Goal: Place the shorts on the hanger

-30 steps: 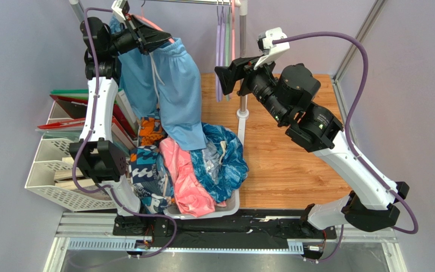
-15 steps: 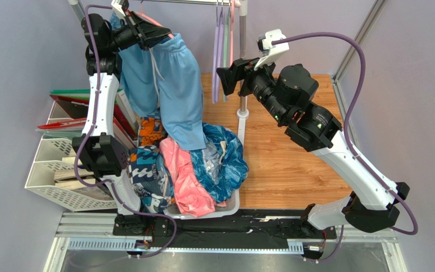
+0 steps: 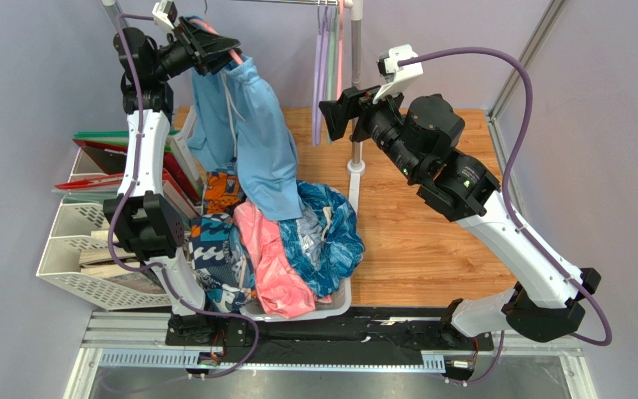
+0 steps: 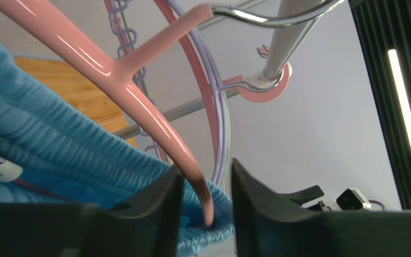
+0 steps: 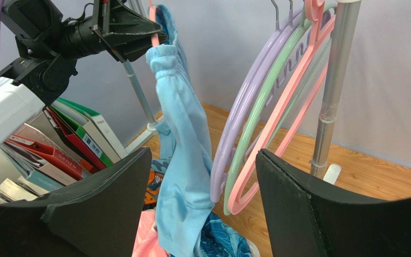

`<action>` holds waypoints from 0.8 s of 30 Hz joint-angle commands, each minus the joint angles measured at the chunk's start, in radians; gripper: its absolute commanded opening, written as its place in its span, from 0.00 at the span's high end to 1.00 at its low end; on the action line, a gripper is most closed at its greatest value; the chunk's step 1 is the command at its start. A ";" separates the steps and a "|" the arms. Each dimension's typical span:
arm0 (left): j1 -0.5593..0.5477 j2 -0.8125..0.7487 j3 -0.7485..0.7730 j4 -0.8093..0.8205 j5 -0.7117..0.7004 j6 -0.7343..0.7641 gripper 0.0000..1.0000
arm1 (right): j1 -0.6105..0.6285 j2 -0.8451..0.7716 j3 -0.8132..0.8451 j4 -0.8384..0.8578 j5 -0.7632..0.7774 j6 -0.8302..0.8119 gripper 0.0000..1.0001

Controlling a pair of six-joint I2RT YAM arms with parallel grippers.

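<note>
Your left arm (image 3: 141, 150) stands stretched tall and your right arm (image 3: 530, 258) reaches in toward the rack pole (image 3: 353, 37); the shorts (image 3: 256, 141) hang from the hanger (image 4: 138, 101), which the left gripper (image 3: 229, 48) has open fingers around at the waistband, while the right gripper (image 3: 331, 116) is spread wide, touching nothing.

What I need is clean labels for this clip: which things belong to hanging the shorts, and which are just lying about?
In the job: blue shorts, pink hanger, left gripper open around the hanger, open right gripper.
Lying about: spare hangers, pink garment, teal patterned garment, folders, white tray.
</note>
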 commanded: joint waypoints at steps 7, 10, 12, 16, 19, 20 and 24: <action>0.051 -0.253 -0.073 -0.134 -0.112 0.383 0.01 | -0.006 -0.062 -0.027 0.013 -0.016 0.002 0.24; 0.053 -0.355 -0.105 -0.287 -0.179 0.608 0.01 | -0.004 -0.091 -0.057 -0.003 -0.014 -0.007 0.24; 0.051 -0.441 -0.146 -0.387 -0.219 0.729 0.01 | -0.006 -0.117 -0.076 -0.009 -0.016 -0.018 0.24; 0.010 -0.641 -0.244 -0.534 -0.389 1.192 0.01 | -0.006 -0.158 -0.140 -0.020 -0.022 -0.036 0.24; -0.053 -0.749 -0.352 -0.572 -0.542 1.432 0.01 | -0.004 -0.181 -0.166 -0.035 -0.022 -0.041 0.25; -0.056 -0.798 -0.401 -0.573 -0.551 1.462 0.01 | -0.006 -0.184 -0.181 -0.039 -0.025 -0.042 0.25; -0.094 -0.829 -0.371 -0.798 -0.398 1.768 0.01 | -0.004 -0.192 -0.197 -0.058 -0.040 -0.051 0.24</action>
